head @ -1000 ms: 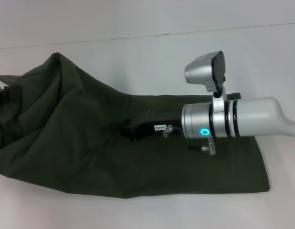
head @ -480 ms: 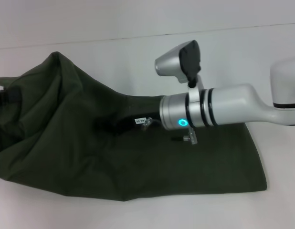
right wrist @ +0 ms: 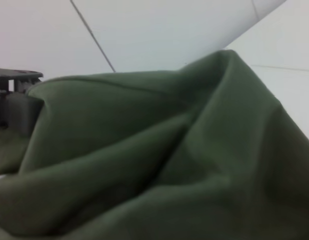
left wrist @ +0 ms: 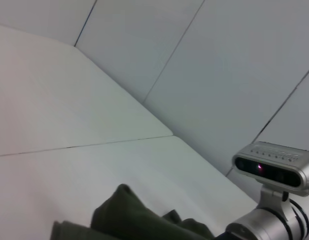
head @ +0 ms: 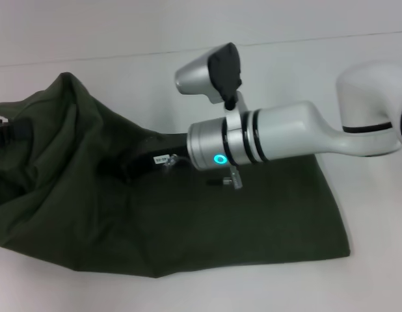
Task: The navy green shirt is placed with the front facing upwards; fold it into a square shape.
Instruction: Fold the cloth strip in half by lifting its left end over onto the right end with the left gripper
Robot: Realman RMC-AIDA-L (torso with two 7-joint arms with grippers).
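The navy green shirt point(head: 188, 227), a large dark olive cotton T-shirt showing only plain cloth, lies across the white table point(head: 123, 39), flat toward the robot's right and heaped in soft raised folds toward its left. The right gripper point(head: 120, 168) reaches over the middle of the cloth with its dark fingers buried in a fold; it looks to be carrying cloth leftward, though I cannot tell how far the fingers are closed. The left gripper point(head: 2, 130) sits at the heap's left edge, its fingers nearly closed. Light, limp and unslippery, the fabric will sag and drag; hems and corners look like the best holds.
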